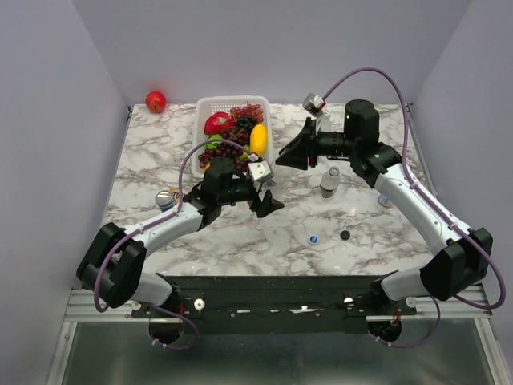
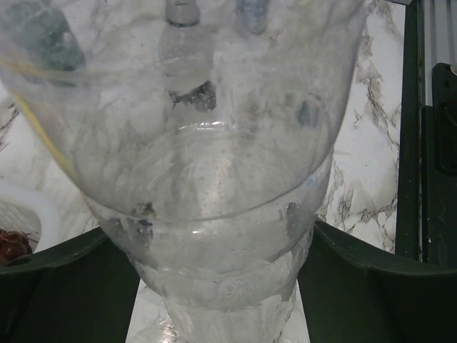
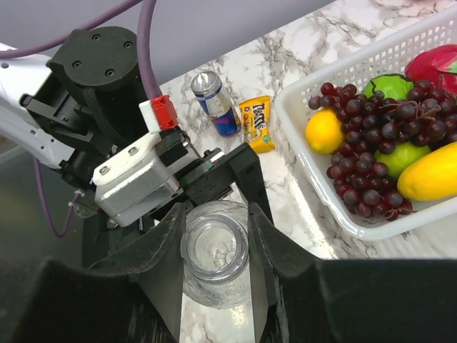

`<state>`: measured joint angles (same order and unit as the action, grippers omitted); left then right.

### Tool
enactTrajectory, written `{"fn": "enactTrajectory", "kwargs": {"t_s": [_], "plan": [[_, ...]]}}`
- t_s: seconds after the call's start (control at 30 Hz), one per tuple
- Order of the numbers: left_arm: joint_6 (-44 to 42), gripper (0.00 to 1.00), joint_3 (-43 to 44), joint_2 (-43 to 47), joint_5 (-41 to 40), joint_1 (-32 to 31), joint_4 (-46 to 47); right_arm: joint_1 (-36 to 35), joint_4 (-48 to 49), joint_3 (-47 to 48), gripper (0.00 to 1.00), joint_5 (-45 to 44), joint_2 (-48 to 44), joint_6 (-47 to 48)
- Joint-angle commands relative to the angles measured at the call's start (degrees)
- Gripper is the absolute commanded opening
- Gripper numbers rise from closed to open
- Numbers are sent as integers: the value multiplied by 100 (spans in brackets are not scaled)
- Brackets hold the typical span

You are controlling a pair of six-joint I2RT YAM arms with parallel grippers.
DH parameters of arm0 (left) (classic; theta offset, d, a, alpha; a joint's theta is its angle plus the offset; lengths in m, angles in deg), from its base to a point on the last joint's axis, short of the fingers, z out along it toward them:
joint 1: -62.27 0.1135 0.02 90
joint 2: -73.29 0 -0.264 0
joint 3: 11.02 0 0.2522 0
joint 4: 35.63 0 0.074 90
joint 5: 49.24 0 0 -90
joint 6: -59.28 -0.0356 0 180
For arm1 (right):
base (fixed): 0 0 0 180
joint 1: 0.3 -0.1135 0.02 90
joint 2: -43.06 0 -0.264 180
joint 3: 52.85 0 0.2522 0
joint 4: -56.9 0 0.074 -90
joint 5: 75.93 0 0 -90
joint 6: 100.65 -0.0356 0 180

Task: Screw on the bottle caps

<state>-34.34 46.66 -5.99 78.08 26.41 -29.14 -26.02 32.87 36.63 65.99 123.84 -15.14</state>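
Right claw clamps the uncapped clear bottle; the left claw is still closing around it

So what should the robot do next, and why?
Probably squeeze the left gripper tight on the bottle it straddles. The right gripper holds the open neck; once the left has it, the right could let go and fetch the black cap.

Lab test cell: plain walls enclose a marble tabletop.
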Motion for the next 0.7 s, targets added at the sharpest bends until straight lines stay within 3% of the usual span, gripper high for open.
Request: {"fn": "enactTrajectory", "kwargs": {"t_s": [0.0, 0.07, 0.2, 0.23, 0.37, 0.43, 0.47, 0.5, 0.67], "plan": [[-201, 71, 134, -61, 354, -18, -83, -48, 33, 56, 9, 345, -62, -43], [-174, 63, 108, -43, 390, -18, -21, -39, -19, 83, 13, 397, -35, -26], [-43, 49, 47, 158, 259, 17, 146, -39, -844, 653, 59, -38, -61, 892], [79, 48, -15, 220, 241, 43, 207, -30, -1229, 785, 62, -329, -131, 1054], [334, 38, -357, 668, 126, 237, 365, 486, -2241, 1435, 69, -719, -316, 1617], [335, 26, -586, 957, 39, 333, 409, 585, -2933, 1349, 70, -692, -448, 2213], [492, 20, -656, 1055, 38, 351, 401, 585, -3146, 1218, 70, -683, -527, 2572], [494, 2, -787, 1134, 4, 369, 409, 585, -3340, 799, 71, -553, -693, 3342], [520, 0, -1096, 1644, -260, 509, 541, 279, -4089, -582, 71, -1033, -975, 5368]]}}
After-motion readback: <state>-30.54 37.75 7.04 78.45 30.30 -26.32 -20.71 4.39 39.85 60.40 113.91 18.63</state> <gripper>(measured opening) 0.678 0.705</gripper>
